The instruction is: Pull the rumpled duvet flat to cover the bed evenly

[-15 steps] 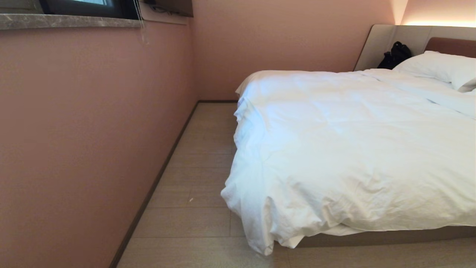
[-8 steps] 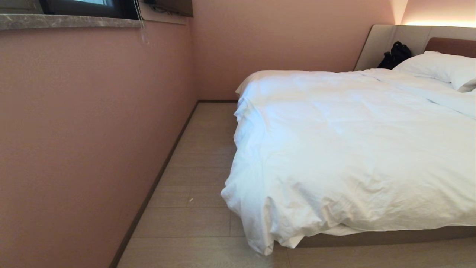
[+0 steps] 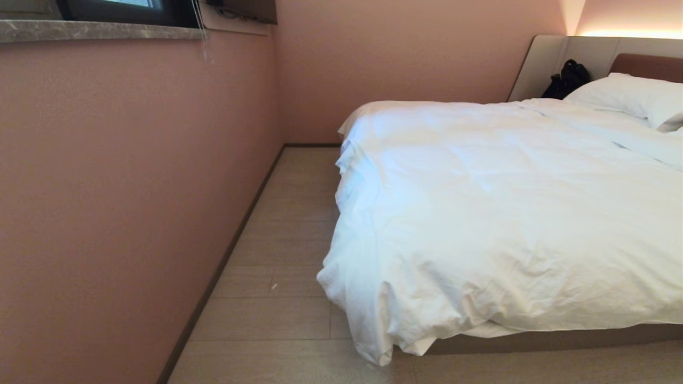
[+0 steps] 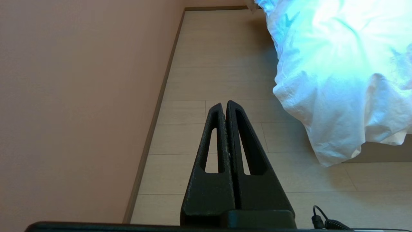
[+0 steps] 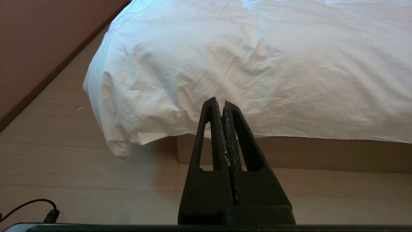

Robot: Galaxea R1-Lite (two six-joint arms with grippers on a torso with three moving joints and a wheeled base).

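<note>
We are keeping both arms parked low in front of us, out of the head view. Our left gripper [image 4: 226, 103] is pointing over the pale wooden floor [image 3: 267, 314] beside the pink wall [image 3: 133, 186], its two black fingers pressed together and holding nothing. Our right gripper [image 5: 222, 103] is hovering in front of the bed's foot edge, its fingers likewise pressed together and empty.

Just beyond, the duvet [image 3: 507, 213] is lying spread over the bed [image 3: 560, 337], wrinkled across its top. Its near left corner is hanging bunched over the corner of the bed down to the floor, and its near edge is draping over the brown-grey base.

Farther back, a white pillow [image 3: 624, 96] is resting at the head of the bed against the headboard [image 3: 645, 65], with a black bag [image 3: 566, 79] just beside it. At the far left, a stone window sill [image 3: 96, 29] is topping the wall.
</note>
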